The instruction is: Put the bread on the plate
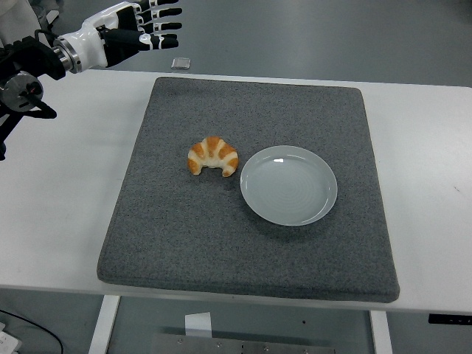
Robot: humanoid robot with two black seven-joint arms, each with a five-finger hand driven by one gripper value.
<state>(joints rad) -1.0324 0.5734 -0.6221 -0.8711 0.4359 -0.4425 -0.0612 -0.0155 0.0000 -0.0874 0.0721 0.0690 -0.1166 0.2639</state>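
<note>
A golden croissant (213,156) lies on the grey mat (184,243), just left of an empty pale plate (289,184) and not touching it. My left hand (140,29) hovers high at the top left, beyond the mat's far left corner, well away from the bread. Its fingers (165,25) are spread and point right, holding nothing. My right hand does not show.
The mat covers most of the white table (59,214). A small silvery object (180,63) sits past the table's far edge, close under the left hand's fingertips.
</note>
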